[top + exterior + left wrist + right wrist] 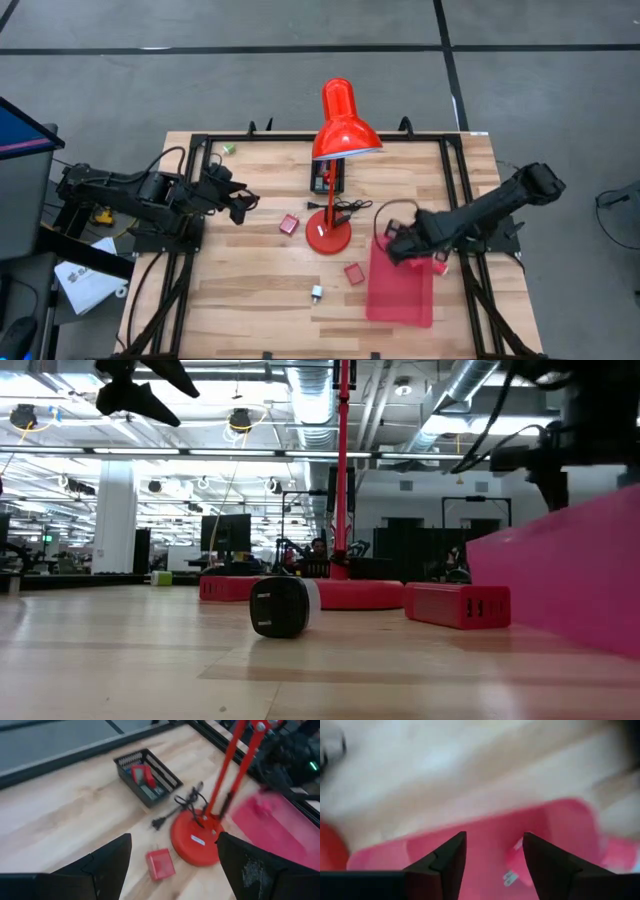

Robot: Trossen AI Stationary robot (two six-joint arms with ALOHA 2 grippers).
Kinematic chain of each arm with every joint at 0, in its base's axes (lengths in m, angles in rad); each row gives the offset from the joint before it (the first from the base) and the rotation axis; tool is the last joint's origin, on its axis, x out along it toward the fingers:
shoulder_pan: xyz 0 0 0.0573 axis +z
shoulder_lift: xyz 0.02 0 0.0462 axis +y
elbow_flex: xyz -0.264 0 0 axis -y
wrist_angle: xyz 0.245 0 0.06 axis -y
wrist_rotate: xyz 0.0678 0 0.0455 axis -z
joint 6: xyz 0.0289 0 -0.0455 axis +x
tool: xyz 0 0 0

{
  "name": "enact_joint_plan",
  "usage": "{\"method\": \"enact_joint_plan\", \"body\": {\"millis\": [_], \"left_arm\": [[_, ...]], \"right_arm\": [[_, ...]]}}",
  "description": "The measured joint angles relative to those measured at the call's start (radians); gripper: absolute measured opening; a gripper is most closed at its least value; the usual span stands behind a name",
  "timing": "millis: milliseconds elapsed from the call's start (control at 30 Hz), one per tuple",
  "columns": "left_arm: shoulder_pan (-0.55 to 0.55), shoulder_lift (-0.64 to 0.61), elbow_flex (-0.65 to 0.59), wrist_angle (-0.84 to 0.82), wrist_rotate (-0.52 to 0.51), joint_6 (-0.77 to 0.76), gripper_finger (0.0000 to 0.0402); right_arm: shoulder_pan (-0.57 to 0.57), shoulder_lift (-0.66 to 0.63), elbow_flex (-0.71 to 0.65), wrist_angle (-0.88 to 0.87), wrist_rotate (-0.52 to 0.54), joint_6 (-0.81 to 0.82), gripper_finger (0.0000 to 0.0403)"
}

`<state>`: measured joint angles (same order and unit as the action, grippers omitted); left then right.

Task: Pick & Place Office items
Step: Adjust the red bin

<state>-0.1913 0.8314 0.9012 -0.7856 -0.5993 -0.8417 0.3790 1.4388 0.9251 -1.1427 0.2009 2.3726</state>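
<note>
Tray (400, 295) lies directly beneath the right gripper (392, 245), whose fingers stand spread and empty over its near end. Just beyond them a pink block (517, 862) rests inside the tray. Farther out sit a red block (353, 272), the black-and-white piece (316, 292), another red block (289, 224), then the left gripper (243, 205), also spread.

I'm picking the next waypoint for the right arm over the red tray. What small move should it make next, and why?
Probably a short, straight lift. The right gripper hovers open and empty just above the red tray, and a small pink piece lies in the tray just beyond its fingertips, apparently already placed. Red blocks remain on the table beside the lamp base.
</note>
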Motion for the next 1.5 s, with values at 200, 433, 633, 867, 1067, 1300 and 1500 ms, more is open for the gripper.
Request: {"method": "enact_joint_plan", "body": {"millis": [200, 433, 633, 867, 1067, 1300, 1500], "left_arm": [[0.0, 0.0, 0.0, 0.0, 0.058, 0.0, 0.0285], [0.013, 0.0, 0.0, 0.001, 0.057, 0.0, 0.0285], [0.036, 0.0, 0.0, 0.011, 0.057, 0.0, 0.0285], [0.036, 0.0, 0.0, 0.067, 0.09, -0.001, 0.0285], [0.036, 0.0, 0.0, 0.104, 0.104, -0.001, 0.0285], [0.036, 0.0, 0.0, 0.115, 0.121, -0.001, 0.0285], [0.035, 0.0, 0.0, 0.114, 0.13, -0.001, 0.0285]], "right_arm": [[-0.045, -0.051, 0.031, -0.135, 0.097, 0.0, 0.0173], [0.042, -0.021, 0.032, -0.002, 0.142, -0.029, 0.0162], [0.051, 0.061, 0.031, 0.036, 0.227, -0.027, 0.0153], [-0.048, 0.066, 0.013, 0.028, 0.306, -0.039, 0.0143], [-0.127, 0.065, -0.077, 0.122, 0.296, -0.063, 0.0137], [-0.114, 0.07, -0.161, 0.405, 0.188, -0.212, 0.013], [0.014, 0.066, -0.151, 0.404, 0.162, -0.113, 0.0122]]}}
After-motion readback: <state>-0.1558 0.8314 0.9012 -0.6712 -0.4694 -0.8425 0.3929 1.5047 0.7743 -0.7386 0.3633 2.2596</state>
